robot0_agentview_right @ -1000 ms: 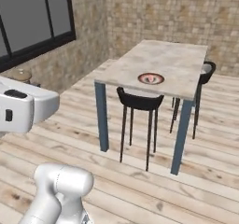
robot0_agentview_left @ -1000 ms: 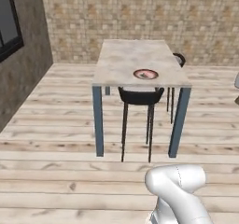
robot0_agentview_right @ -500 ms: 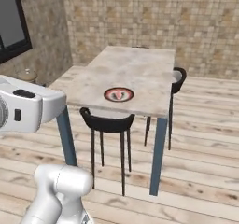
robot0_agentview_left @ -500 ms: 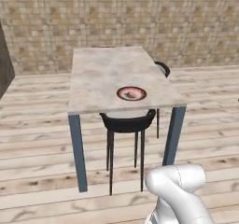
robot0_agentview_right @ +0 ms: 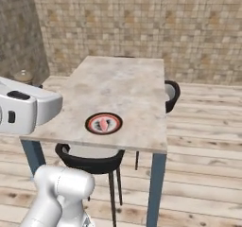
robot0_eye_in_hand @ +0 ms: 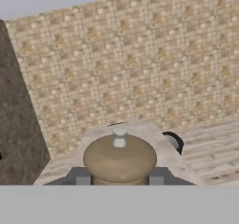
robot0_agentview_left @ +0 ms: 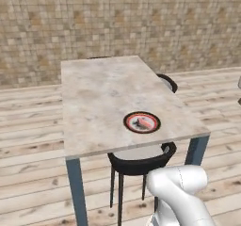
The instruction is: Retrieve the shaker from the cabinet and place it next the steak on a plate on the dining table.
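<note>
While the plate point(robot0_agentview_left: 141, 122) with the steak point(robot0_agentview_left: 143, 123) sits near the surface's point(robot0_agentview_left: 99, 93) near right edge, you've got bare top open left of and beyond it. A black chair point(robot0_agentview_left: 141, 163) is tucked under that edge. In the hand view the tool point(robot0_eye_in_hand: 119, 177) is clenched on the shaker point(robot0_eye_in_hand: 120, 159), its knob top facing the camera.

Nothing to read here, no lettering, label, brand or number anywhere. The beige marble-topped table point(robot0_agentview_left: 103, 102) is bare of print, and the round black-rimmed plate with its orange-red ring point(robot0_agentview_left: 141, 122) carries no mark either. The tan wooden shaker with the knob top point(robot0_eye_in_hand: 119, 158) shows plain wood, no writing.
</note>
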Available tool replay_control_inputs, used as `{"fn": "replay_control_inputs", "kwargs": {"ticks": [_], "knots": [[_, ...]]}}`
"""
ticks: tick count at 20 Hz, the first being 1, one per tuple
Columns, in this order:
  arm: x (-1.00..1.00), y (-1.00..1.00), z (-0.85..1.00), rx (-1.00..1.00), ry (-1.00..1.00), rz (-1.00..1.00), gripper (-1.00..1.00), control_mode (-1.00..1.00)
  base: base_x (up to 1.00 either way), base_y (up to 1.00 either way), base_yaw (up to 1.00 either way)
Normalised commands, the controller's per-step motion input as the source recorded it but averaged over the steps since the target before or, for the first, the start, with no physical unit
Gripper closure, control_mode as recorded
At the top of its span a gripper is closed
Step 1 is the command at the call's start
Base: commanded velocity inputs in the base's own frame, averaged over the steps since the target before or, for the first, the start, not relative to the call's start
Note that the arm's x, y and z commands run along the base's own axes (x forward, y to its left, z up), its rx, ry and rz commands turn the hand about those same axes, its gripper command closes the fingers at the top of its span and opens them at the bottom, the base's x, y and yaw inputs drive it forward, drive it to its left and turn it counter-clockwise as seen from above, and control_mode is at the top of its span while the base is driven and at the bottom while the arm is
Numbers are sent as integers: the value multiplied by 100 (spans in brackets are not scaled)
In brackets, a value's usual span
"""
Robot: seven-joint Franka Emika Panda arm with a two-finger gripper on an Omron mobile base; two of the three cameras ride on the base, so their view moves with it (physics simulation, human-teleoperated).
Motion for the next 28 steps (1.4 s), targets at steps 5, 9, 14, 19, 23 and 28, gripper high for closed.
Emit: {"fn": "replay_control_inputs", "kwargs": {"ticks": [5,9,14,19,23,28], "knots": [[0,0,0,0,0,0,100,100,100,4,-4],[0,0,0,0,0,0,100,100,99,-7,23],[0,0,0,0,0,0,100,100,85,-14,42],[0,0,0,0,0,0,100,100,72,-8,30],[66,-61,-11,0,20,22,100,-100,0,0,0],[53,-43,-34,-1,10,31,100,-100,0,0,0]]}}
